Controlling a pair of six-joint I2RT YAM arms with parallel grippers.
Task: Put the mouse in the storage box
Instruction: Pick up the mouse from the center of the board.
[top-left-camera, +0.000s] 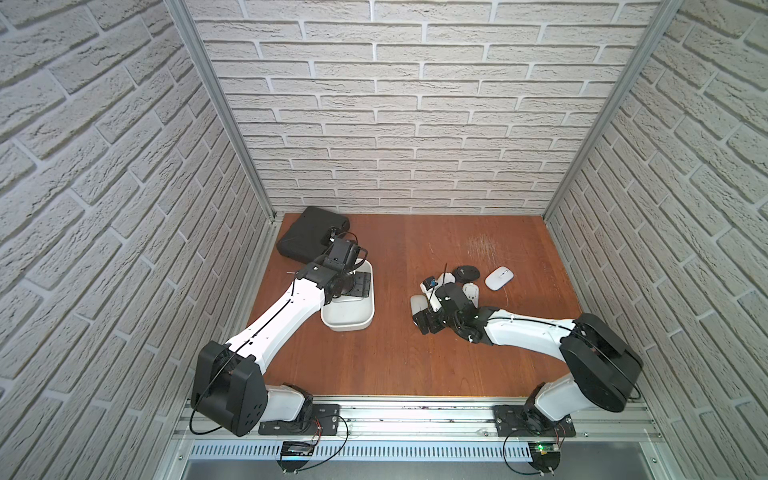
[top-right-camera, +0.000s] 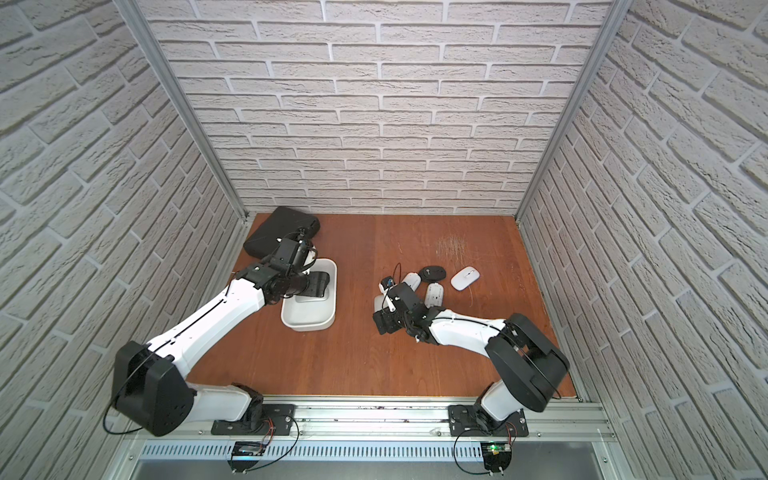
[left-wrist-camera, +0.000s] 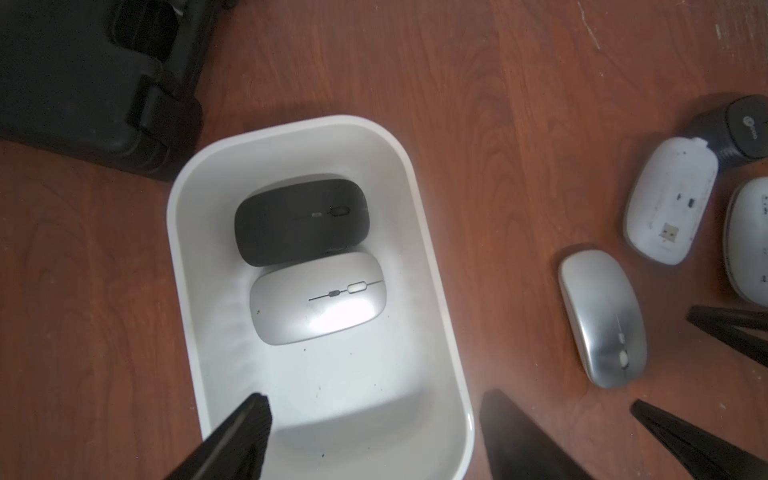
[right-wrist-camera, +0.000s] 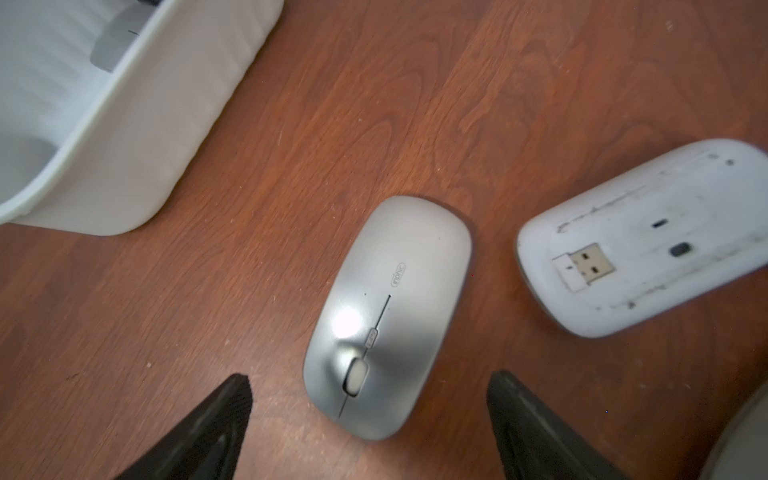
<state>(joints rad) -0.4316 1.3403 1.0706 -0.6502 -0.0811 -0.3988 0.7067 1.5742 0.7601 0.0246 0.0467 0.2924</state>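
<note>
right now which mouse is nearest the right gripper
The silver mouse lying buttons up, just ahead of the open right gripper; the white mouse beside it lies belly up.

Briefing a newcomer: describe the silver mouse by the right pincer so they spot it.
Find the white rectangular plastic storage box on the wooden table. Near it, under the open right pincer, lies a silver mouse. Unlike the white mouse next to it, flipped belly-up, it lies buttons-up.

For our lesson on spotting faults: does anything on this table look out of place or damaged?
Yes. A white mouse lies belly-up on the table, its scuffed underside and USB receiver showing, beside the upright silver mouse. Pale scratches mark the wood near the far wall.
</note>
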